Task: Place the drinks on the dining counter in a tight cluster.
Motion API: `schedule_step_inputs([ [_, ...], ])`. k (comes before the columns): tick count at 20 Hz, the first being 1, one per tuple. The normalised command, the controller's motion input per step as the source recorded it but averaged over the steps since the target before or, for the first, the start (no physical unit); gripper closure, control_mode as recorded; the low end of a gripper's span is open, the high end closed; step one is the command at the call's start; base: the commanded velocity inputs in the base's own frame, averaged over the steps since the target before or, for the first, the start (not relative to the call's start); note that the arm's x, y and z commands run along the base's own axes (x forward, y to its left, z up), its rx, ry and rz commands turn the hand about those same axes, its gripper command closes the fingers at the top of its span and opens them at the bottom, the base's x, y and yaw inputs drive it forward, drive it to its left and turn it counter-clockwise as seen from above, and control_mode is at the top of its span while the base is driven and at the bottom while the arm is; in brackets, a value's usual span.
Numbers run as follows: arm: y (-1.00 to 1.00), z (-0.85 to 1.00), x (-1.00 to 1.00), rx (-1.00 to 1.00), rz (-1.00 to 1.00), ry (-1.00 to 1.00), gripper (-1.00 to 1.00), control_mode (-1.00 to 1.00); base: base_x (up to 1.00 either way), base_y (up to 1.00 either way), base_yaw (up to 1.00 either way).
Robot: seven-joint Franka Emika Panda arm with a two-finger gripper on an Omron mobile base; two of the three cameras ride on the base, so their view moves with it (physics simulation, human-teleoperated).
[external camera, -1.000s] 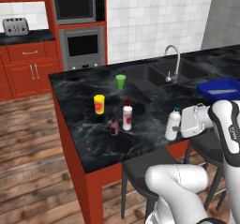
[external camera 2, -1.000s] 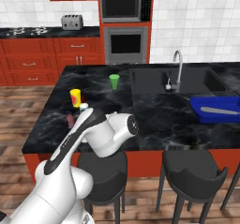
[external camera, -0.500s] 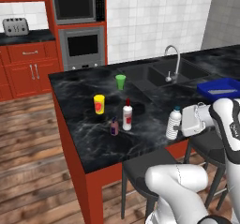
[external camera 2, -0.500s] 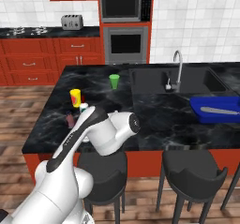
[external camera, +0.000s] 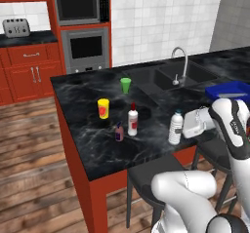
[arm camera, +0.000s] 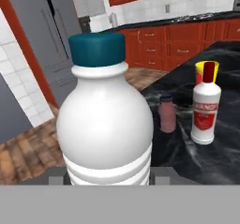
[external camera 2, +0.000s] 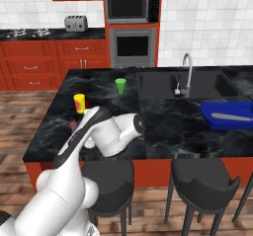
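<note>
My gripper [external camera: 182,128] is shut on the white bottle with a teal cap [external camera: 176,127], holding it upright at the near edge of the dining counter [external camera: 97,146]. That bottle [arm camera: 105,124] looms large and close in the hand view. Further left on the black top, the white bottle with a red cap [external camera: 132,121] and the short purple bottle [external camera: 119,132] stand close together. From the hand they sit beyond the held bottle, white one [arm camera: 205,107] right of purple one [arm camera: 167,114]. I cannot tell whether the held bottle touches the counter.
A yellow cup [external camera: 103,108] and a green cup [external camera: 126,85] stand behind the two bottles. The sink [external camera: 171,73] with its curved faucet [external camera: 180,61] lies to the right, and a blue tray [external camera: 229,88] beyond it. Dark stools [external camera 2: 202,180] line the near side.
The gripper has carried the white bottle a little to the left, toward the other two bottles. Nothing else has moved.
</note>
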Motion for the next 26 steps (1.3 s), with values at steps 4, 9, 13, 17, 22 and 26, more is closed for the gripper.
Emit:
schedule_step_inputs([
  [4,-0.01,0.16,0.8,-0.01,0.11,0.39,1.0,-1.0,0.0,0.0,0.0],
  [9,-0.06,0.02,0.97,-0.1,0.07,0.42,1.0,-1.0,0.0,0.0,0.0],
  [13,-0.01,-0.02,0.88,-0.04,0.01,0.08,1.0,-1.0,0.0,0.0,0.0],
  [17,0.0,-0.24,0.51,0.0,-0.02,-0.12,1.0,-1.0,0.0,0.0,0.0],
  [22,0.0,-0.32,0.51,0.0,-0.05,-0.24,1.0,-1.0,0.0,0.0,0.0],
  [26,0.0,-0.33,0.57,0.0,-0.03,-0.23,1.0,-1.0,0.0,0.0,0.0],
])
